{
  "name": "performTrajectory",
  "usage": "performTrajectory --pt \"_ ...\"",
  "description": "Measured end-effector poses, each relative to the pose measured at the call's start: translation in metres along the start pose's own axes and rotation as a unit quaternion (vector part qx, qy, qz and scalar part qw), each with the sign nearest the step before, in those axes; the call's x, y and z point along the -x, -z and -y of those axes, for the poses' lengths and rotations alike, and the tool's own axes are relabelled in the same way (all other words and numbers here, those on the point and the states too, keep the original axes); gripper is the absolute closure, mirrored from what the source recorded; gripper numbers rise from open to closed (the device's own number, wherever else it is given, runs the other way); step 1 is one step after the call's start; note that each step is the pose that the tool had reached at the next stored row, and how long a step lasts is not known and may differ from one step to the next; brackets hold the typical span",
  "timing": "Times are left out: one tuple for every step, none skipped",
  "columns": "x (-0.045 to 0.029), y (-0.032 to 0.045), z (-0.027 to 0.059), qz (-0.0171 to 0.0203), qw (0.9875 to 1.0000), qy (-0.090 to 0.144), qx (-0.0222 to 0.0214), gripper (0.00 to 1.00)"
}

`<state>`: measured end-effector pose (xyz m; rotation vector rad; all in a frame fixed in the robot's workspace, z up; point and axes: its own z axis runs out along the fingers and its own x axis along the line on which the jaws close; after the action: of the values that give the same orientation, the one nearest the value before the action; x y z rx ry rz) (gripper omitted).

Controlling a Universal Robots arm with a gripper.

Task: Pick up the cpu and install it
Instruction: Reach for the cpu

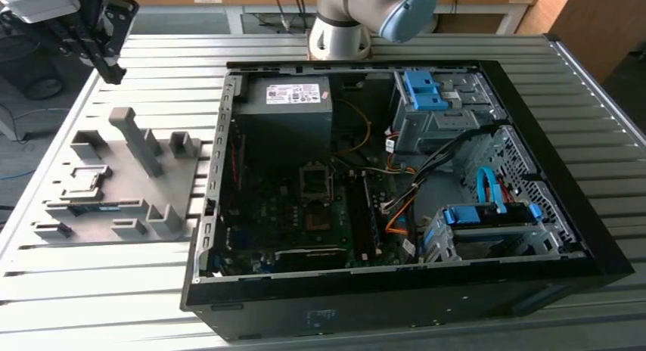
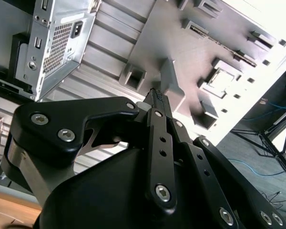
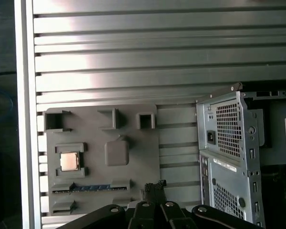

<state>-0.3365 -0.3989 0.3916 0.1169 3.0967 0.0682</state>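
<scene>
The cpu (image 3: 69,161) is a small silvery square lying flat in a square pocket of the grey fixture tray (image 3: 133,157). It also shows in the second wrist view, cpu (image 2: 220,78), and faintly in the exterior view, cpu (image 1: 89,177). My gripper (image 1: 109,69) hangs high above the table's far corner on the exterior view's left, well clear of the tray. Its fingers (image 2: 156,95) are shut with nothing between them, and the fingertips (image 3: 155,185) point down over the tray's edge. The open computer case (image 1: 217,177) shows the bare socket (image 1: 315,181) on the motherboard.
A memory stick (image 3: 90,187) with a blue edge lies in a tray slot near the cpu. A tall grey post (image 1: 136,139) and several blocks rise from the tray. Inside the case are the grey power supply (image 1: 287,109), blue drive bays (image 1: 424,90) and loose cables.
</scene>
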Motion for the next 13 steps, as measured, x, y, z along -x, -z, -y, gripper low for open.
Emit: performTrajectory --pt "-0.0021 0.0001 0.0001 0.0000 1.0000 0.000 0.0000 0.90" --pt "-0.0041 0.0001 0.0003 0.0000 1.0000 0.000 0.0000 0.90" --pt "-0.0062 0.0002 0.0005 -0.0001 1.0000 0.000 0.0000 0.90" --pt "-0.0084 0.0002 0.0007 0.0000 1.0000 0.000 0.0000 0.90" --pt "-0.0105 0.0003 0.0008 0.0000 1.0000 0.000 0.0000 0.90" --pt "-0.0125 0.0003 0.0010 0.0000 1.0000 0.000 0.0000 0.90" --pt "-0.0146 0.0003 0.0011 0.0000 1.0000 0.000 0.0000 0.90" --pt "-0.0168 0.0003 0.0013 0.0000 1.0000 0.000 0.0001 0.90" --pt "-0.0191 0.0004 0.0015 0.0000 1.0000 0.000 0.0000 0.90" --pt "-0.0215 0.0005 0.0017 0.0000 1.0000 0.000 0.0000 0.90" --pt "-0.0241 0.0006 0.0018 0.0000 1.0000 0.000 0.0000 0.90" --pt "-0.0266 0.0006 0.0020 0.0000 1.0000 0.000 0.0000 0.90" --pt "-0.0294 0.0007 0.0022 0.0000 1.0000 0.000 0.0000 0.90"
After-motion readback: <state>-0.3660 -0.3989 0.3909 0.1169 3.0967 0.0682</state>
